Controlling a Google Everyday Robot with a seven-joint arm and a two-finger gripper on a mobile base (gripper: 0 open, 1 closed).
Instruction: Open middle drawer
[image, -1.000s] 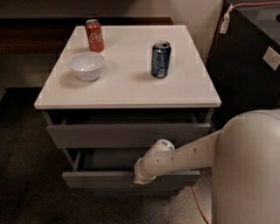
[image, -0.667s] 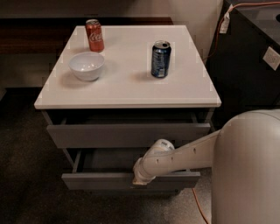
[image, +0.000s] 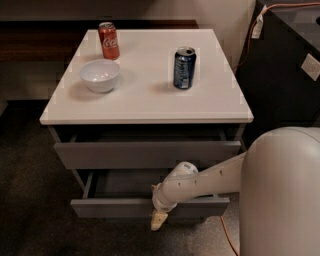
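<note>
Gripper (image: 159, 219) hangs against the plain grey front strip of the middle drawer (image: 112, 207), the 2nd front down, pulled out with its tray showing; open or closed, I cannot tell.

grey middle drawer (image: 120, 207) pulled out, tray showing, tool (image: 159, 219) at its front

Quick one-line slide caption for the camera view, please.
Gripper at the front strip of the pulled-out middle drawer; red can, blue can and white bowl sit on the cabinet top.

Pincer (image: 159, 219) low before protruding middle drawer (image: 110, 206)
</note>
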